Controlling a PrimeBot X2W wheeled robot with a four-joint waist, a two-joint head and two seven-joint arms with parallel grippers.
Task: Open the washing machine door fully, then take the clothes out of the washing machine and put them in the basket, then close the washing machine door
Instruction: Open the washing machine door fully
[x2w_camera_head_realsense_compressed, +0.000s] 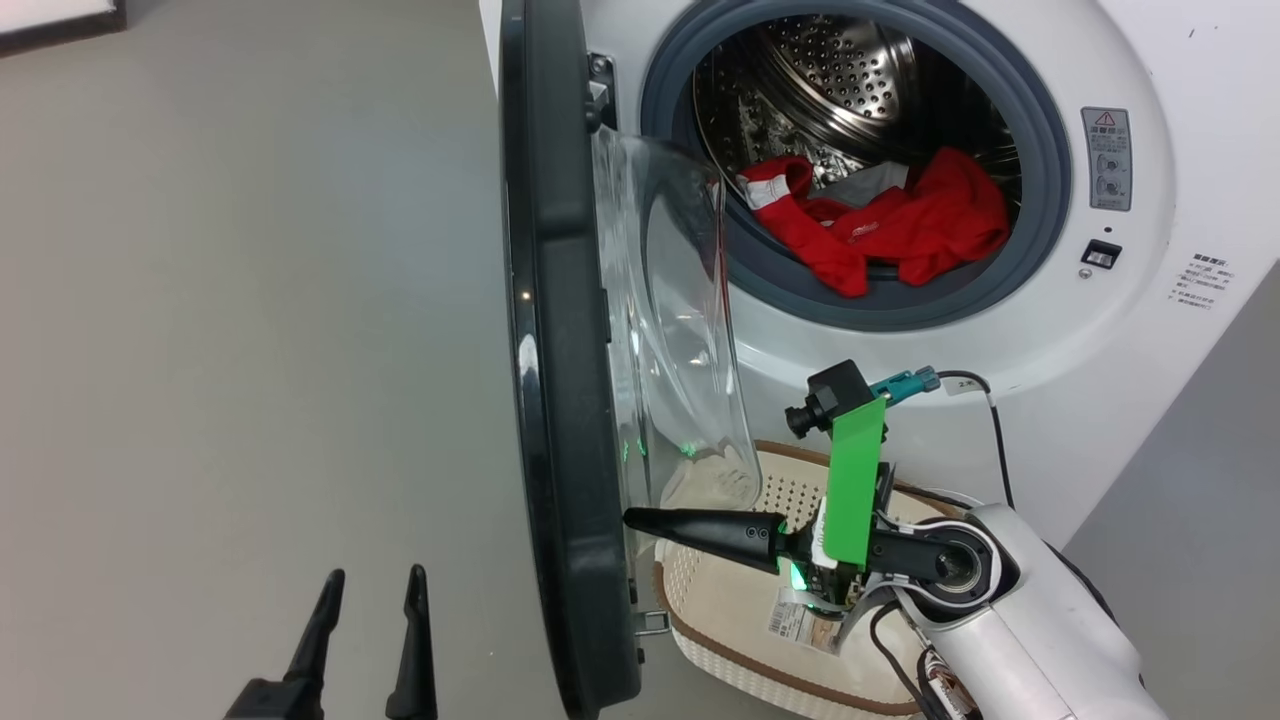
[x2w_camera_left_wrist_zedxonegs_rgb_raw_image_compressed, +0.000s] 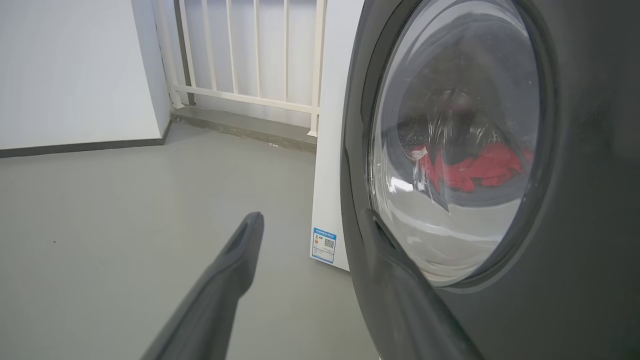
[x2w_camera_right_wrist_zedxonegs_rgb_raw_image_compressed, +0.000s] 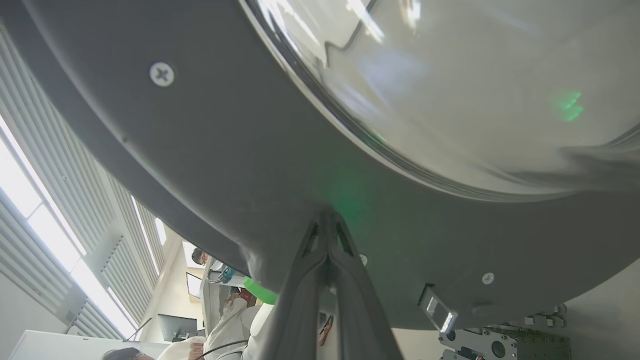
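Note:
The washing machine (x2w_camera_head_realsense_compressed: 1100, 330) stands open, with red clothes (x2w_camera_head_realsense_compressed: 890, 225) and a small grey piece lying at the drum's front. The washing machine door (x2w_camera_head_realsense_compressed: 560, 350) is swung out and seen edge-on, its glass bowl bulging right. My right gripper (x2w_camera_head_realsense_compressed: 630, 518) is shut, and its tips press the door's inner ring low down; the fingertips (x2w_camera_right_wrist_zedxonegs_rgb_raw_image_compressed: 327, 215) meet the grey ring of the door (x2w_camera_right_wrist_zedxonegs_rgb_raw_image_compressed: 225, 150). Just left of the door, my left gripper (x2w_camera_head_realsense_compressed: 372, 585) is open and holds nothing. Its open fingers (x2w_camera_left_wrist_zedxonegs_rgb_raw_image_compressed: 310, 220) face the door's outer face (x2w_camera_left_wrist_zedxonegs_rgb_raw_image_compressed: 575, 250), and the clothes (x2w_camera_left_wrist_zedxonegs_rgb_raw_image_compressed: 475, 170) show through the glass. The basket (x2w_camera_head_realsense_compressed: 740, 610) sits under my right arm.
Grey floor (x2w_camera_head_realsense_compressed: 250, 350) spreads left of the door. A white railing (x2w_camera_left_wrist_zedxonegs_rgb_raw_image_compressed: 250, 60) and a wall stand behind the machine's side, which carries a blue label (x2w_camera_left_wrist_zedxonegs_rgb_raw_image_compressed: 324, 245). A person (x2w_camera_right_wrist_zedxonegs_rgb_raw_image_compressed: 220, 325) and desks show below the door. A black cable (x2w_camera_head_realsense_compressed: 995, 420) hangs by my right wrist.

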